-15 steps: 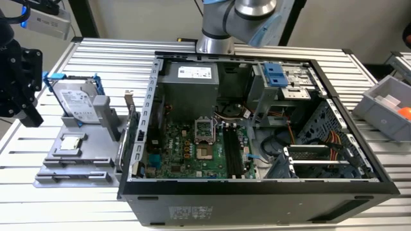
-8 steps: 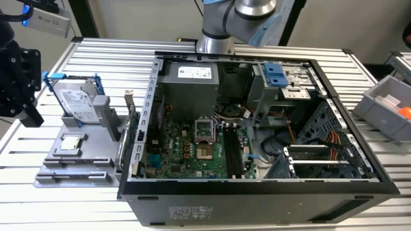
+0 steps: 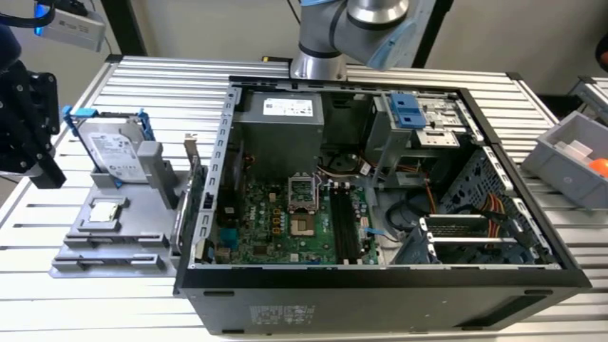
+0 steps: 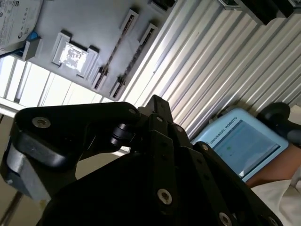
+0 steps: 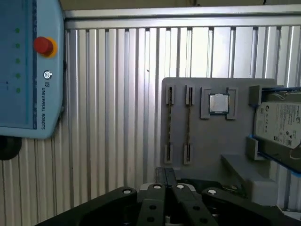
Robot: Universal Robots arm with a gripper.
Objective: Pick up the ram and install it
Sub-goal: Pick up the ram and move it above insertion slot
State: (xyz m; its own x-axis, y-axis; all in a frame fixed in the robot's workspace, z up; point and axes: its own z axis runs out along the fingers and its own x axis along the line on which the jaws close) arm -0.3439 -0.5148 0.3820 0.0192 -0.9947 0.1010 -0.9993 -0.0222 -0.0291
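Gripper [image 5: 165,173] hangs near the grey tray [image 5: 211,141], jaws pressed together on nothing, while the ram [image 5: 188,127] stands on edge in its clips (presumably for pinching from above).

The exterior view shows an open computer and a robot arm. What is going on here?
A robot arm is working beside an open computer case. Its gripper hangs above the table by the grey tray next to the case, close to the ram sticks that stand on edge in it. The tray also carries a processor and a hard drive. The ram is not yet picked up.
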